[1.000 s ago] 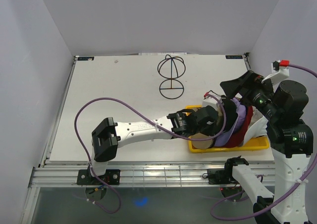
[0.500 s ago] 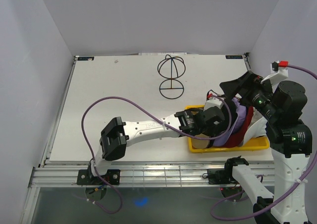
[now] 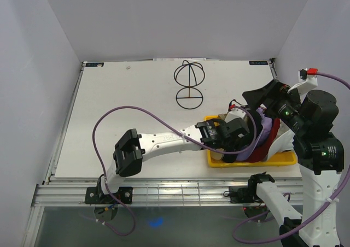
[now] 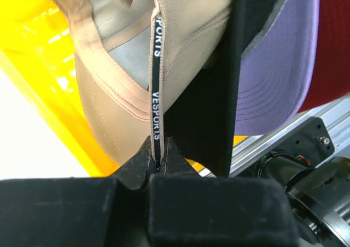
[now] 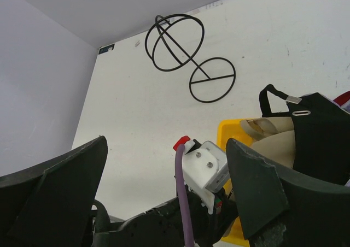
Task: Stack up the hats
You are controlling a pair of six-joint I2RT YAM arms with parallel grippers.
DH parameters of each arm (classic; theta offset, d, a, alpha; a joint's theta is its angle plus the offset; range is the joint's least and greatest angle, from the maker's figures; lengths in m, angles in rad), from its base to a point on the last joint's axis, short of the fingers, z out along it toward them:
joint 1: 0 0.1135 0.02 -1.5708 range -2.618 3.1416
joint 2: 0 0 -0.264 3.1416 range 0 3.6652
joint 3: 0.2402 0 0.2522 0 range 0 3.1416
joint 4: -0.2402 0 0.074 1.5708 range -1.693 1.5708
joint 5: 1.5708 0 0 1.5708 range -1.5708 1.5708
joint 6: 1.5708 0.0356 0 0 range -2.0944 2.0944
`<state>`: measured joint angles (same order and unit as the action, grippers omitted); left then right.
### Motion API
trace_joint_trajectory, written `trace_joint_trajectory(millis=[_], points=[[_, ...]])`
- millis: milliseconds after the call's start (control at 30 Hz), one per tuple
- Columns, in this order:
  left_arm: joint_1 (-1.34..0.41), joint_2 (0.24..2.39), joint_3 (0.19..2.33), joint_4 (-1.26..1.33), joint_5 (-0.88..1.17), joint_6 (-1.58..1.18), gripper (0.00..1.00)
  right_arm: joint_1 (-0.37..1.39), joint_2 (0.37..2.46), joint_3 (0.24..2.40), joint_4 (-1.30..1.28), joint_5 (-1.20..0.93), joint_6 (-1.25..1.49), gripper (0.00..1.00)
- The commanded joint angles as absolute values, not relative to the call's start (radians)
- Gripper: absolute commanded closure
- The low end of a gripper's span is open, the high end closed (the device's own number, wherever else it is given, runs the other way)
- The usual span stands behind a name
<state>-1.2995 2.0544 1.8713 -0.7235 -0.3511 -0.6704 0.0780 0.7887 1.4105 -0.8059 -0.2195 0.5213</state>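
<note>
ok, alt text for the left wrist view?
Close-up of the left end effector pinched shut on a lettered band of a tan cap. Beside it to the right are a black cap, a lavender cap and a red cap, with a yellow tray at left.

White table (image 3: pixel 120 110): wire stand (image 3: pixel 188 88) far side, yellow tray (image 3: pixel 279 161) near-right.
</note>
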Motion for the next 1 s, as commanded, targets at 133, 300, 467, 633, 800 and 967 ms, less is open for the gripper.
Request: trace_joint_trajectory(millis=[133, 300, 467, 633, 800, 967], points=[[-1.281, 1.944, 1.956, -0.744, -0.347, -0.69, 1.0, 0.074, 0.802, 1.454, -0.762, -0.233, 0.526, 0.06], [-1.229, 1.833, 1.881, -0.669, -0.281, -0.762, 1.0, 0.074, 0.808, 1.462, -0.755, -0.244, 0.537, 0.06], [-1.157, 1.679, 1.731, -0.554, -0.175, -0.853, 1.0, 0.074, 0.81, 1.465, -0.742, -0.261, 0.555, 0.06], [-1.088, 1.579, 1.655, -0.447, -0.114, -0.9, 1.0, 0.074, 0.821, 1.479, -0.72, -0.287, 0.586, 0.05], [-0.954, 1.526, 1.658, -0.364, 0.064, -0.939, 1.0, 0.074, 0.851, 1.499, -0.684, -0.372, 0.624, 0.05], [-0.832, 1.522, 1.683, -0.25, 0.221, -1.006, 1.0, 0.074, 0.865, 1.457, -0.591, -0.477, 0.696, 0.04]])
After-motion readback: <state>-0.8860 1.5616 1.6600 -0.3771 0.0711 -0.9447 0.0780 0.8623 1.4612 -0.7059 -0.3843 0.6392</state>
